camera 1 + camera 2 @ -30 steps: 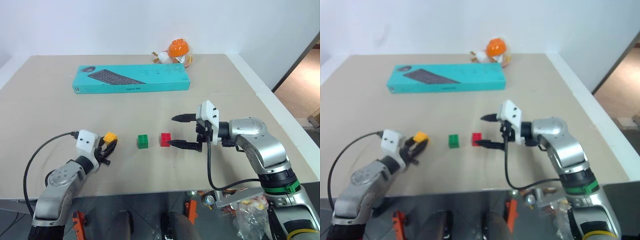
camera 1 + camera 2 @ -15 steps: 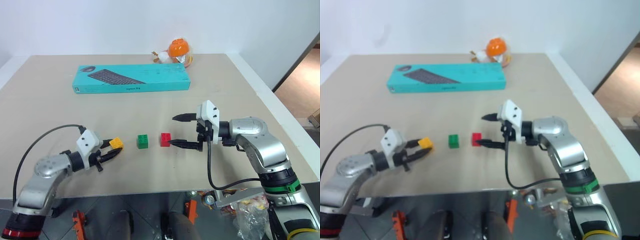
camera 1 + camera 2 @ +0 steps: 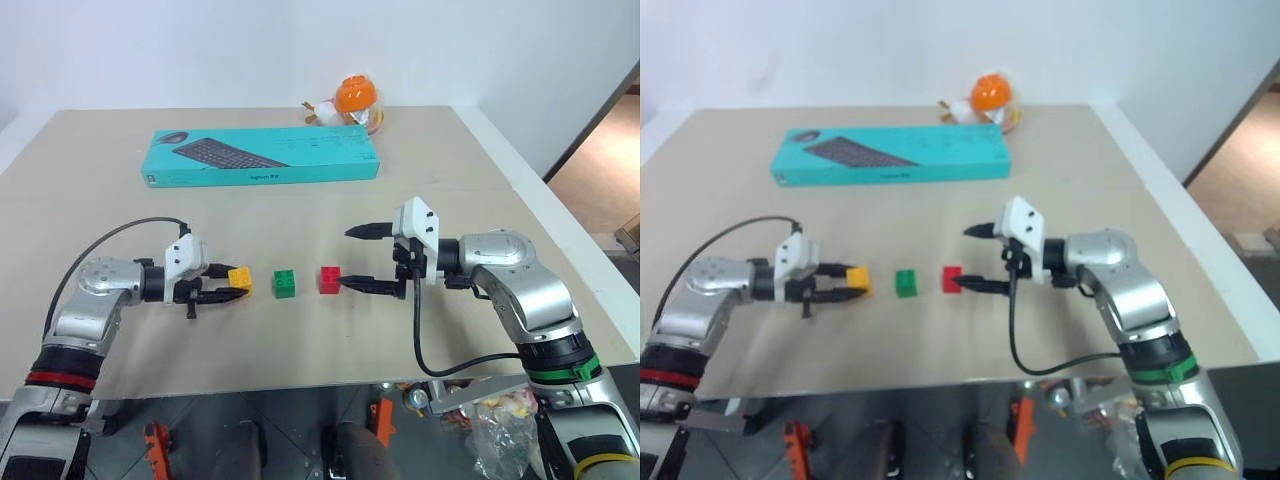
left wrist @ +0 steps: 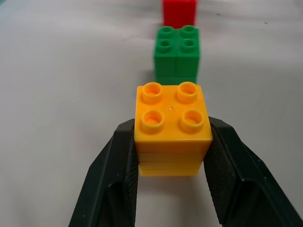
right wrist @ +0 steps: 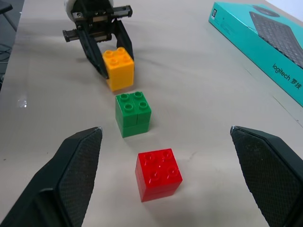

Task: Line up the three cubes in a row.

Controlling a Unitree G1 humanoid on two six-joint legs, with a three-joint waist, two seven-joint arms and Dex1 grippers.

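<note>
On the left, the left gripper (image 3: 232, 286) is clamped on the yellow cube (image 3: 239, 280), one finger against each side, studs up, just off or at the tabletop (image 3: 120, 220); which, I cannot tell. To its right the green cube (image 3: 286, 283) sits near it, then the red cube (image 3: 330, 279), both on the table. In the left wrist view yellow, green and red fall along the line the fingers point, so the row runs left to right and yellow probably only needs setting down. Furthest right, the right gripper (image 3: 372, 258) stands wide open and empty, fingertips just beside red
</note>
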